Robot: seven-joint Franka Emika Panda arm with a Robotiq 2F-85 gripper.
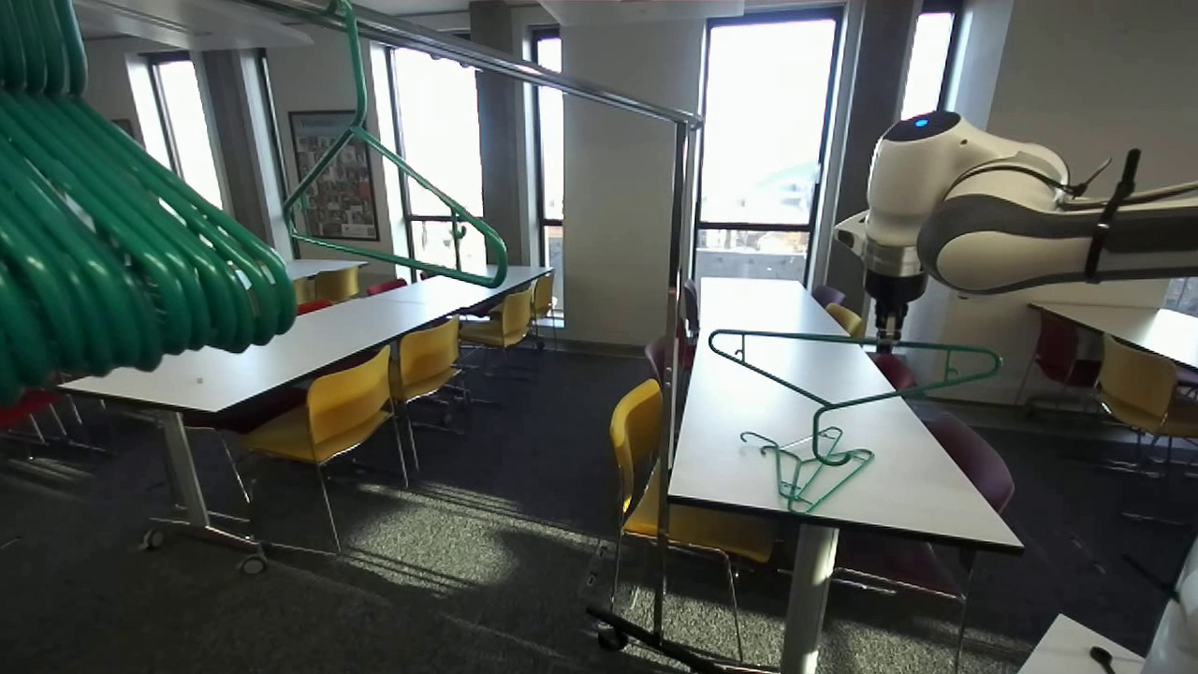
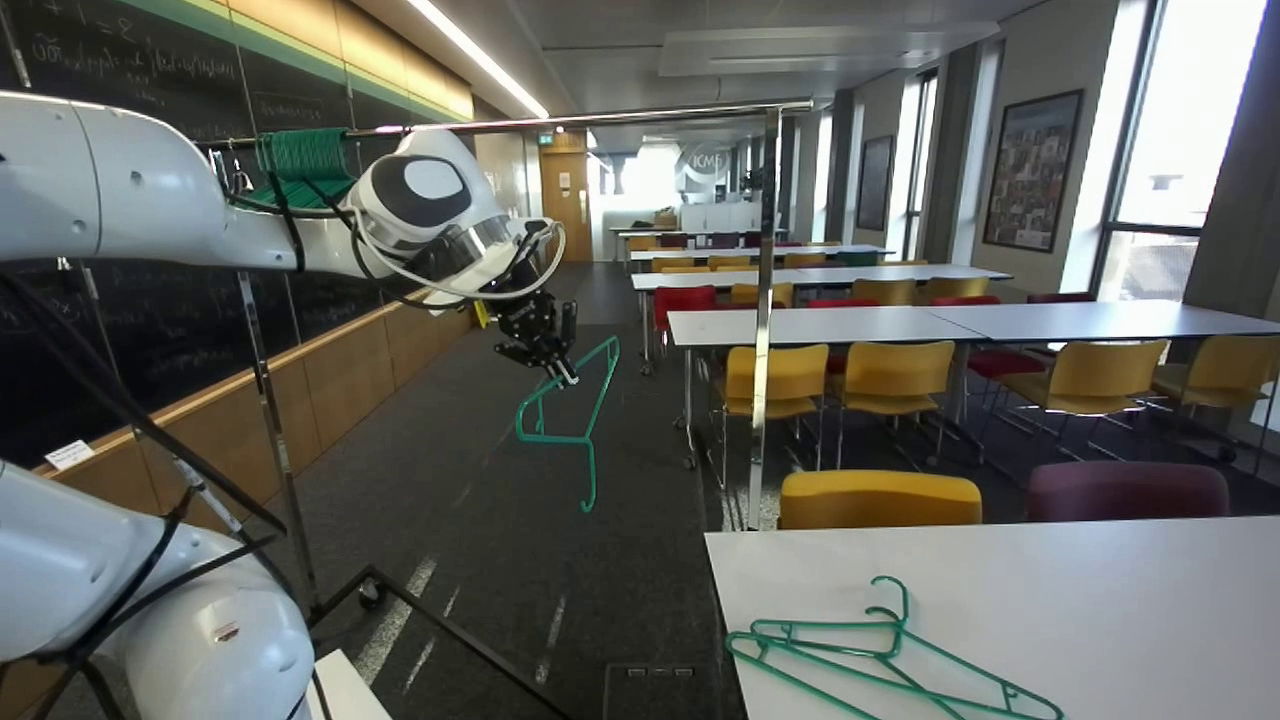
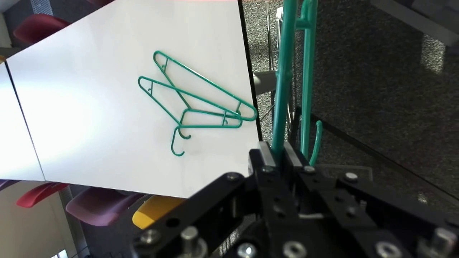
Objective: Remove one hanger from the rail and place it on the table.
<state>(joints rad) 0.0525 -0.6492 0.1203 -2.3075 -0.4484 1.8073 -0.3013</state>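
My gripper (image 3: 277,152) is shut on the bottom bar of a thin green hanger (image 3: 283,79). The gripper (image 1: 887,337) (image 2: 566,378) points down and holds this hanger (image 1: 796,334) (image 2: 557,438) in the air, upside down with its hook hanging lowest. In the wrist view the hanger shows against the floor, past the short edge of the white table (image 3: 89,118) (image 1: 730,402) (image 2: 1150,600). Two more green hangers (image 3: 208,81) (image 2: 905,600) lie overlapping on the table. The silver rail (image 1: 562,84) (image 2: 640,116) runs overhead.
A bunch of green hangers (image 1: 140,243) (image 2: 305,160) and one separate hanger (image 1: 412,159) hang on the rail. The rack's upright pole (image 1: 672,374) (image 2: 763,350) stands beside the table. Yellow (image 2: 880,500) and purple (image 2: 1128,490) chairs stand along the table.
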